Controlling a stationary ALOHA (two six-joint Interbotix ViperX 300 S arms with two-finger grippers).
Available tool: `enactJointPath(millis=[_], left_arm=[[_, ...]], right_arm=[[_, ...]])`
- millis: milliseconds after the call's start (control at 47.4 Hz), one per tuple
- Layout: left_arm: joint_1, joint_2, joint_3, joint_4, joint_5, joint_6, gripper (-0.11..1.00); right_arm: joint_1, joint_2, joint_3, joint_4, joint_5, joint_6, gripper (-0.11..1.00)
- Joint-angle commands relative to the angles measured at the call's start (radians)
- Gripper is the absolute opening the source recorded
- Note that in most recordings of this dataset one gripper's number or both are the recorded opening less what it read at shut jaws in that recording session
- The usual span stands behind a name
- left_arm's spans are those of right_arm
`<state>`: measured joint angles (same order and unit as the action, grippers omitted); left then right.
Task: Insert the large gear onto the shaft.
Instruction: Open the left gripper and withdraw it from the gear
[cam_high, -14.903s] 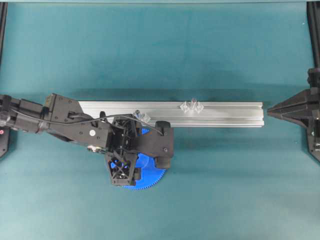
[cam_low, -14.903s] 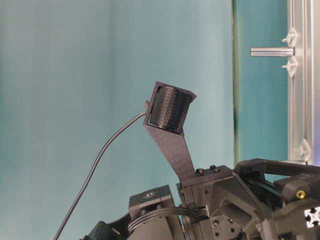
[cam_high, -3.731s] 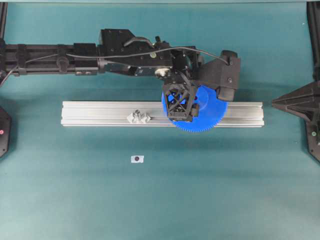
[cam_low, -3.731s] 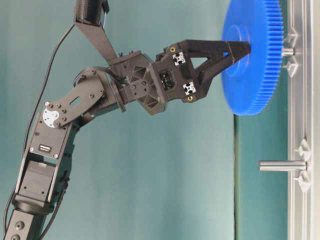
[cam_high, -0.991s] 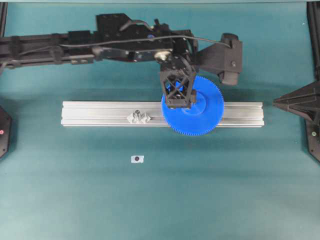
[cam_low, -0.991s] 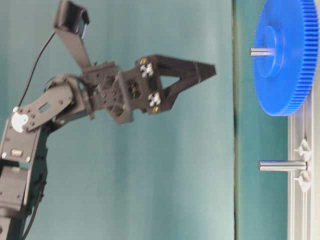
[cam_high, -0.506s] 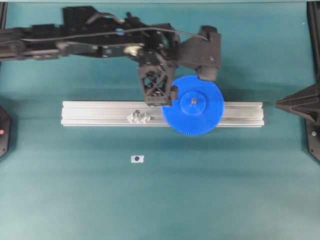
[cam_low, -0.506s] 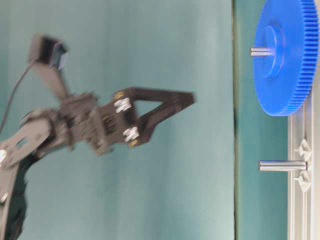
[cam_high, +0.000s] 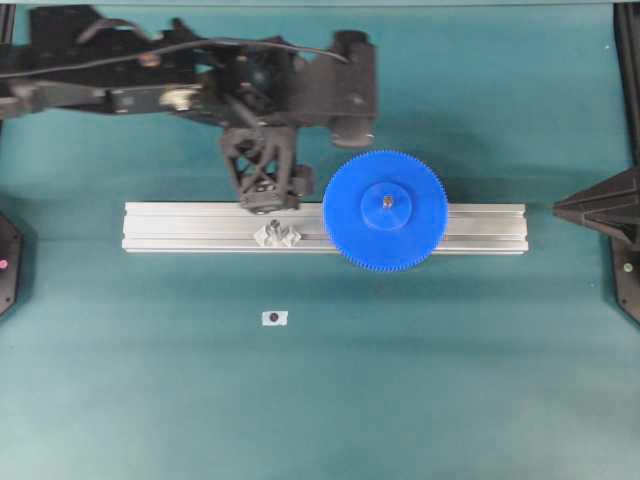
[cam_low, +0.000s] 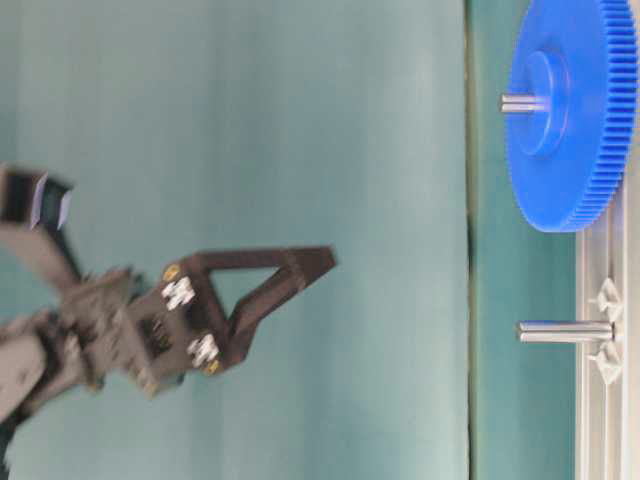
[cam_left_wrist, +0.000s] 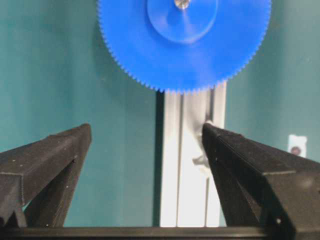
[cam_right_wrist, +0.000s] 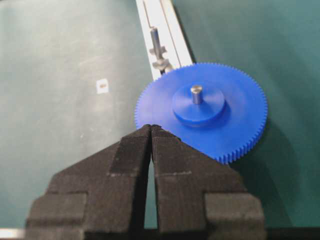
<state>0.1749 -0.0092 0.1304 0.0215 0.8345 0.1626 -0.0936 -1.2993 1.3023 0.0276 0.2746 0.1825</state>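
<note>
Sitting on shaft (cam_high: 386, 201): large gear (cam_high: 385, 211); small label (cam_high: 274, 318) beside rail, illegible.

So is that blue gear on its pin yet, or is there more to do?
Looks done: the large gear lies flat on the rail with the shaft poking up through its hub. In hand: nothing; the left gripper is open and clear of the gear, and the right gripper is shut and empty. Left: apparently nothing. A second pin stands bare.
</note>
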Motion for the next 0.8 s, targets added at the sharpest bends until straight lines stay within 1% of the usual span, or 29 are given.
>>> enactJointPath(millis=[0, 148, 274, 443, 611, 780], left_arm=[[0.002, -0.075, 0.026, 0.005, -0.044, -0.015, 0.91], [0.002, -0.137, 0.106, 0.005, -0.1, -0.054, 0.91], [0.002, -0.169, 0.161, 0.005, -0.115, -0.075, 0.91], [0.002, -0.218, 0.195, 0.005, -0.13, -0.098, 0.91], [0.002, -0.281, 0.255, 0.005, -0.193, -0.101, 0.91], [0.0, -0.374, 0.348, 0.005, -0.261, -0.101, 0.91]], right_arm=[[-0.003, 0.008, -0.028, 0.0, -0.006, 0.009, 0.08], [-0.003, 0.009, -0.029, 0.0, -0.005, 0.008, 0.08], [-0.009, 0.009, -0.029, 0.002, -0.006, 0.008, 0.08], [-0.011, 0.008, -0.034, 0.0, -0.006, 0.008, 0.08], [-0.011, 0.008, -0.035, 0.0, -0.006, 0.008, 0.08], [-0.014, 0.008, -0.04, 0.0, -0.015, 0.008, 0.08]])
